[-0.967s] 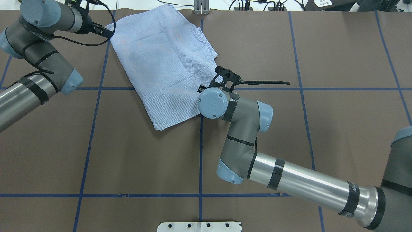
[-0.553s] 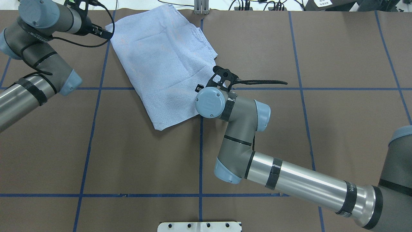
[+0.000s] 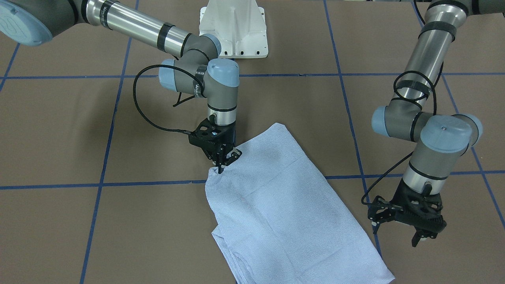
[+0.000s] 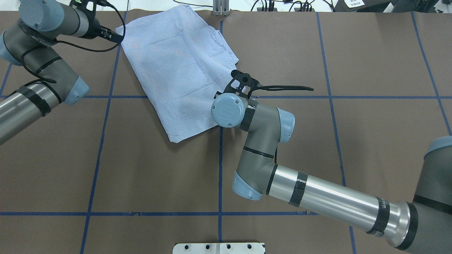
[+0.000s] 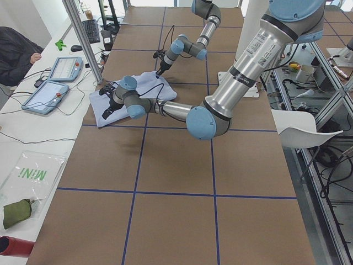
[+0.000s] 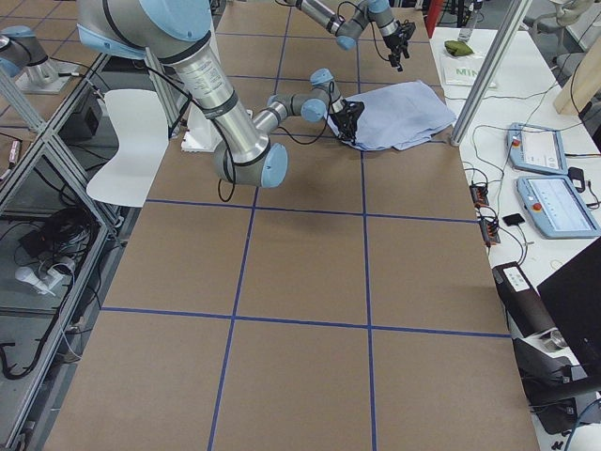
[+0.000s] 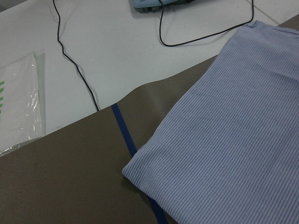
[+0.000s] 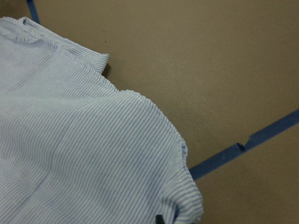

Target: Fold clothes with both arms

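The light blue striped shirt (image 3: pixel 284 213) lies folded into a rough rectangle on the brown table (image 3: pixel 79 130), towards its far left in the overhead view (image 4: pixel 176 67). My right gripper (image 3: pixel 219 167) points down at a slant and is shut on the shirt's side edge, which bunches up in the right wrist view (image 8: pixel 187 205). In the overhead view its fingers are hidden under the round wrist joint (image 4: pixel 240 79). My left gripper (image 3: pixel 394 234) is open and empty, well above the table beside the shirt's far corner (image 4: pixel 122 33). That corner lies flat in the left wrist view (image 7: pixel 140 168).
Blue tape lines (image 4: pixel 220 169) cross the table. The white pedestal base (image 3: pixel 232 27) stands at the robot's side. Past the table's far edge are a white bench with cables (image 7: pixel 79 79), a plastic bag (image 7: pixel 18 107) and tablets (image 5: pixel 52 94).
My right arm has shifted a little to the left and towards the far side, over the shirt's edge. The left arm has moved very slightly; the shirt's outline looks the same.
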### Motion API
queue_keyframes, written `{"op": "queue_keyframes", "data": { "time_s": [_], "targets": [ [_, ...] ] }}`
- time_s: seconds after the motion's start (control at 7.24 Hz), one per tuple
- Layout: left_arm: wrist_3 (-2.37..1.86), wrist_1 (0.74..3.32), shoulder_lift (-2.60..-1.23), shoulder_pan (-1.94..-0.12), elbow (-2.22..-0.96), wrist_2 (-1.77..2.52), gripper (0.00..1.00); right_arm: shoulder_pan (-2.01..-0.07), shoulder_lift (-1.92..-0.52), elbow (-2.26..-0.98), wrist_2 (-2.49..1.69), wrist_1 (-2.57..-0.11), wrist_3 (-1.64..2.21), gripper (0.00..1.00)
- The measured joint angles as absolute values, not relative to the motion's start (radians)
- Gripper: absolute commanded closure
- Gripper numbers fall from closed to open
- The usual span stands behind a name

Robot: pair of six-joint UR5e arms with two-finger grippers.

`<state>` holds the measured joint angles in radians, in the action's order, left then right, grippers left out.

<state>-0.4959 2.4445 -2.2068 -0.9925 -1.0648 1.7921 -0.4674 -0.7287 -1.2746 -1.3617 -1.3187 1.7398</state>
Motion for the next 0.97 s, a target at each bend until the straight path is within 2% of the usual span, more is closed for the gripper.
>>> {"op": "queue_keyframes", "data": {
  "time_s": [0.41, 0.69, 0.97],
  "targets": [
    [-0.57, 2.434, -2.132, -0.991, -1.195, 1.87, 0.0, -0.47, -0.745, -1.352, -1.376, -1.325, 1.732, 1.0],
    [-0.762, 2.432, -2.036, -0.952, -1.381, 1.934, 0.0, -0.452, -0.819, -1.475, -1.377, -1.332, 1.732, 1.0],
    [-1.022, 2.434, -1.873, -0.823, -1.624, 1.923, 0.0, -0.406, -0.88, -1.614, -1.368, -1.392, 1.737, 1.0]
  ]
}}
